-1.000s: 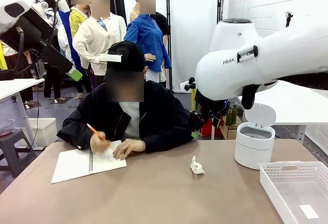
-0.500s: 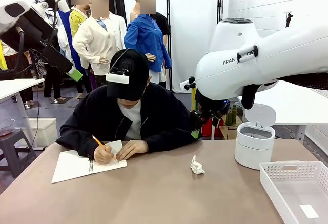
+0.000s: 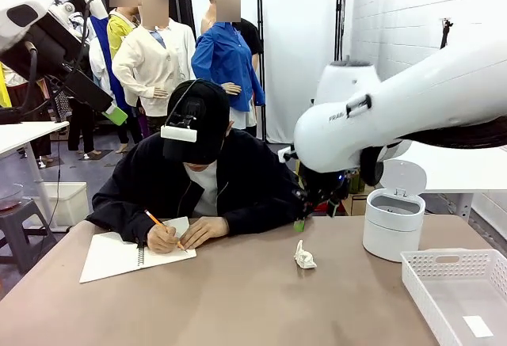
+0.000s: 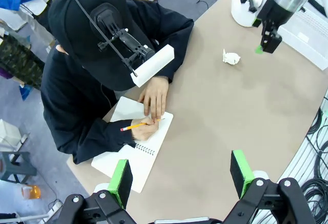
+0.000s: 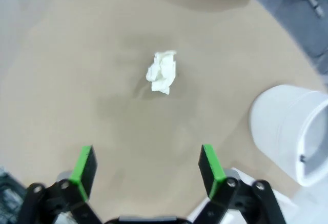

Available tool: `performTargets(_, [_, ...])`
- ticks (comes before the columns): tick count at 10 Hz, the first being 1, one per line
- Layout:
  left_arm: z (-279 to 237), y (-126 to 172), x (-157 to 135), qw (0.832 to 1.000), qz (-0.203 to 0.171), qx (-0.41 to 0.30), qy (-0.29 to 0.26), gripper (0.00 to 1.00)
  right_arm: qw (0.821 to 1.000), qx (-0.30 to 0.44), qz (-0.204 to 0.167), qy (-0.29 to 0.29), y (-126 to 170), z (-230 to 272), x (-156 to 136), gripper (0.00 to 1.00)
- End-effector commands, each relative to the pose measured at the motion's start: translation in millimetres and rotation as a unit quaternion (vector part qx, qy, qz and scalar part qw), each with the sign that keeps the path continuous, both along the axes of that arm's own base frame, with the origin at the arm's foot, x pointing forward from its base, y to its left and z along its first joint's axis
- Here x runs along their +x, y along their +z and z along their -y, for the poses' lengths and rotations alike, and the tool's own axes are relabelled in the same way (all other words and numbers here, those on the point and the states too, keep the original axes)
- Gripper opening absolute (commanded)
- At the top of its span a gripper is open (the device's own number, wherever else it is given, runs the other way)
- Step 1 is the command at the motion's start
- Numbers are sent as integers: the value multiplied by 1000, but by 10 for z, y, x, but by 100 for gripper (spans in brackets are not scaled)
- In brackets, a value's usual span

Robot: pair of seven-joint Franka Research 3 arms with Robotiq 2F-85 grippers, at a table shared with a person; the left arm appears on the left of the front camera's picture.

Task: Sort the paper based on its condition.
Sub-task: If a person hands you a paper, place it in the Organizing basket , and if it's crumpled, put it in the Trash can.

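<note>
One small white crumpled paper wad (image 3: pixel 304 256) lay on the tan bench (image 3: pixel 238 306), right of its middle and nearer the far edge, with nothing touching it. The right claw (image 5: pixel 147 168) hung in the air above the bench, its two green-padded fingers spread wide and pinching nothing. In its wrist view the wad sat ahead of the gap between the pads, apart from both. A round white plastic bin with its flip lid raised (image 3: pixel 394 226) stood near the far right corner, well apart from the wad. A white perforated plastic basket (image 3: pixel 420 279) occupied the near right corner, with a small flat white slip (image 3: pixel 478 327) on its floor.

Along the far edge, left of the middle, a white spiral-bound notebook (image 3: pixel 119 257) lay open. A person in a black jacket and black cap bent over it, one hand (image 3: pixel 161 237) gripping an orange pencil (image 3: pixel 153 219) on the page and the other hand (image 3: pixel 202 227) resting flat beside it. The left claw (image 4: pixel 181 175) hovered high above the notebook's side of the bench, fingers spread and empty.
</note>
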State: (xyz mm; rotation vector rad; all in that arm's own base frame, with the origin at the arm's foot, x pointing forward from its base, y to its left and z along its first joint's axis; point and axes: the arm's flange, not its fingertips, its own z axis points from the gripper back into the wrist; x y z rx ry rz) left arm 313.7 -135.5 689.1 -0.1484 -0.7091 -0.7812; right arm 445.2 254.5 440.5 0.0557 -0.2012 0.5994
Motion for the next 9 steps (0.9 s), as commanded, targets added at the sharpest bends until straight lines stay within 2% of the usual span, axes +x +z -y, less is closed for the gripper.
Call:
performTargets(1, [-6,0,-5,1000,-2,0,0,100,999,-22,-27,-19,-241,-157,192,100])
performTargets(2, [-6,0,-5,1000,-2,0,0,100,998,-38,-43,-25,-398,-177,304,100])
performTargets(6, [-6,0,-5,1000,-2,0,0,100,996,-56,-58,-25,-940,-243,713,100])
performTargets(7, [-6,0,-5,1000,-2,0,0,100,997,-33,-67,-20,-1048,-273,847,100])
performTargets(9, [-6,0,-5,1000,-2,0,0,100,996,-45,-77,-26,-1169,-362,942,100])
